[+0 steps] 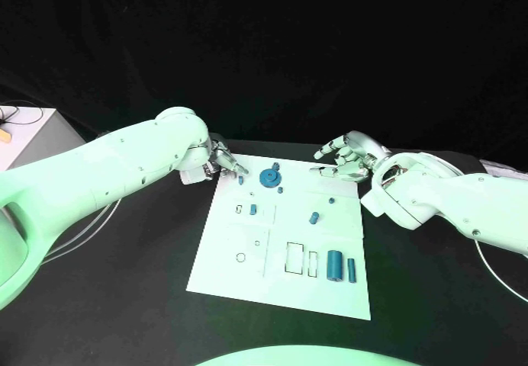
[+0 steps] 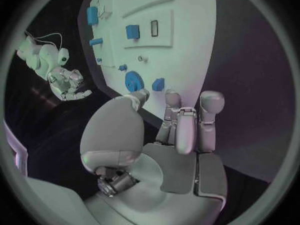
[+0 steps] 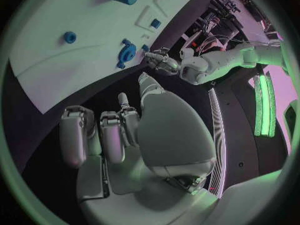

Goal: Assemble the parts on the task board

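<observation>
Both the left hand (image 1: 216, 162) and right hand (image 1: 346, 156) hover empty, fingers loosely apart, at the board's (image 1: 248, 271) far end; next, probably, a reach for the small blue part near the left hand.

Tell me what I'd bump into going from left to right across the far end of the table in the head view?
Left hand → small blue part by its fingers → round blue gear on the task board → right hand.
</observation>
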`<control>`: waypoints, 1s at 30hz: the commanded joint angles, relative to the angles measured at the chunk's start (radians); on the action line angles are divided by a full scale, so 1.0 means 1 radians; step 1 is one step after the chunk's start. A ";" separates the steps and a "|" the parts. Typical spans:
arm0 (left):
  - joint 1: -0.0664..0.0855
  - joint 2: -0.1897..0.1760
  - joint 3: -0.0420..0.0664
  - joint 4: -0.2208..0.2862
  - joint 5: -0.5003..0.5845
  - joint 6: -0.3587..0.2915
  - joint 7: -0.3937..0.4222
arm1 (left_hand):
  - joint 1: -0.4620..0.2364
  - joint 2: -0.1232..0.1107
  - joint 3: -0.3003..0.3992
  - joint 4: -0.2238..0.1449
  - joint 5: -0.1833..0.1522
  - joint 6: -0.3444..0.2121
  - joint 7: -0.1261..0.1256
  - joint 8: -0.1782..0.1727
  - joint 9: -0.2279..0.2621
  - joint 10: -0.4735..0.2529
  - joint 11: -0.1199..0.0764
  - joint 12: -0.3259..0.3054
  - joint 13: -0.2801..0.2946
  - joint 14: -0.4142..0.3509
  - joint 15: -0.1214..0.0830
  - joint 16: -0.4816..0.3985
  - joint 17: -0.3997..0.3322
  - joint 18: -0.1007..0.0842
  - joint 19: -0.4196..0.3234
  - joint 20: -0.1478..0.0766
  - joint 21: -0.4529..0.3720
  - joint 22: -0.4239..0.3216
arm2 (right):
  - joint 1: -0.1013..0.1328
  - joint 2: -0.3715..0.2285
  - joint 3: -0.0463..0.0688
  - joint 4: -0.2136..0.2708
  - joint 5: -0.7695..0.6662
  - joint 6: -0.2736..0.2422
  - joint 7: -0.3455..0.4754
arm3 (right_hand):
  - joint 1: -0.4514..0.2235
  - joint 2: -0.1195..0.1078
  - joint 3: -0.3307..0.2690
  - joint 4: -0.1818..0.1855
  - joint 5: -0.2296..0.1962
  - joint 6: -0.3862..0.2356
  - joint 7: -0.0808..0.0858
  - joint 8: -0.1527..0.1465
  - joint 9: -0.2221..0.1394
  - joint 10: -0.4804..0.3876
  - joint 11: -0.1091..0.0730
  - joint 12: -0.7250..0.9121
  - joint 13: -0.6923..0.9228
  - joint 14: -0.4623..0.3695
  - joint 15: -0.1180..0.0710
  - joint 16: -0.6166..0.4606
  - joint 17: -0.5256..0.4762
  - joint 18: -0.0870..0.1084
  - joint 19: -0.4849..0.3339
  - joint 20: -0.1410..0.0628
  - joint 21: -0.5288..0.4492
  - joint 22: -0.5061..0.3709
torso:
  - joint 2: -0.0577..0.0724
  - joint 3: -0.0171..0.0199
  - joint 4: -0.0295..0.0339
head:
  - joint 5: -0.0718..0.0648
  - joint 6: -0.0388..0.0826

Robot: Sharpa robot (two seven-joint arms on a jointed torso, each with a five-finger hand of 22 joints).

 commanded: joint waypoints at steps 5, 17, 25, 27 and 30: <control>-0.002 0.006 -0.005 -0.001 0.021 0.032 0.011 | 0.019 0.001 0.007 -0.001 0.004 0.008 0.001 0.005 -0.003 -0.010 0.000 0.002 -0.001 0.036 0.005 0.002 0.070 0.014 -0.003 0.003 -0.001 0.001 | 0.000 0.002 0.000 0.000 -0.007 0.003 0.012 | -0.004 0.009 0.007 0.000 0.006 0.004 0.000 -0.005 -0.001 -0.004 -0.002 0.000 0.107 0.103 0.003 -0.002 0.255 0.007 0.041 0.005 -0.002 0.161 | 0.001 0.0005 -0.0001 | 0.000 -0.001; -0.002 0.004 -0.008 0.006 0.029 0.043 0.012 | 0.034 0.007 0.014 -0.002 0.004 0.009 0.000 0.006 -0.006 -0.009 -0.001 0.004 0.000 0.036 0.005 0.002 0.070 0.014 -0.003 0.004 0.000 0.003 | 0.000 0.004 0.000 -0.002 -0.006 0.005 0.011 | -0.004 0.009 0.007 0.000 0.006 0.004 0.000 -0.005 -0.001 -0.004 -0.002 0.000 0.107 0.103 0.003 -0.002 0.255 0.007 0.041 0.005 -0.002 0.161 | 0.000 0.0008 0.0006 | 0.000 -0.005; -0.002 -0.011 -0.008 0.035 0.041 0.019 0.010 | 0.075 0.031 0.045 -0.003 0.001 0.025 -0.008 0.026 -0.002 -0.005 -0.008 0.008 0.000 0.036 0.000 0.004 0.070 0.014 -0.003 0.002 0.003 0.006 | 0.000 0.003 0.000 -0.002 -0.006 0.006 0.009 | -0.004 0.011 0.008 0.001 0.007 0.004 0.000 -0.005 -0.001 -0.004 -0.002 0.000 0.107 0.103 0.003 -0.002 0.254 0.007 0.042 0.005 -0.001 0.162 | 0.002 0.0011 -0.0014 | -0.003 -0.006; -0.002 -0.015 -0.008 0.043 0.046 0.014 0.009 | 0.101 0.040 0.068 -0.006 0.000 0.028 -0.015 0.043 0.008 -0.003 -0.014 0.008 -0.001 0.037 -0.005 0.005 0.071 0.014 -0.002 -0.001 0.005 0.009 | 0.000 0.003 0.000 -0.002 -0.006 0.007 0.008 | -0.004 0.011 0.008 0.001 0.007 0.004 0.000 -0.005 -0.001 -0.004 -0.002 0.000 0.107 0.103 0.003 -0.002 0.254 0.007 0.042 0.005 -0.001 0.162 | 0.001 0.0008 -0.0010 | -0.004 -0.007; -0.003 -0.018 -0.008 0.050 0.050 0.011 0.008 | 0.134 0.045 0.103 -0.010 -0.001 0.022 -0.020 0.058 0.019 -0.001 -0.019 0.008 -0.002 0.038 -0.010 0.006 0.072 0.013 -0.002 -0.006 0.007 0.010 | 0.000 0.004 0.000 -0.003 -0.006 0.007 0.008 | -0.004 0.011 0.008 0.001 0.007 0.004 0.000 -0.005 -0.001 -0.004 -0.002 0.000 0.107 0.103 0.003 -0.002 0.254 0.007 0.042 0.005 -0.001 0.162 | 0.000 0.0006 -0.0004 | -0.005 -0.008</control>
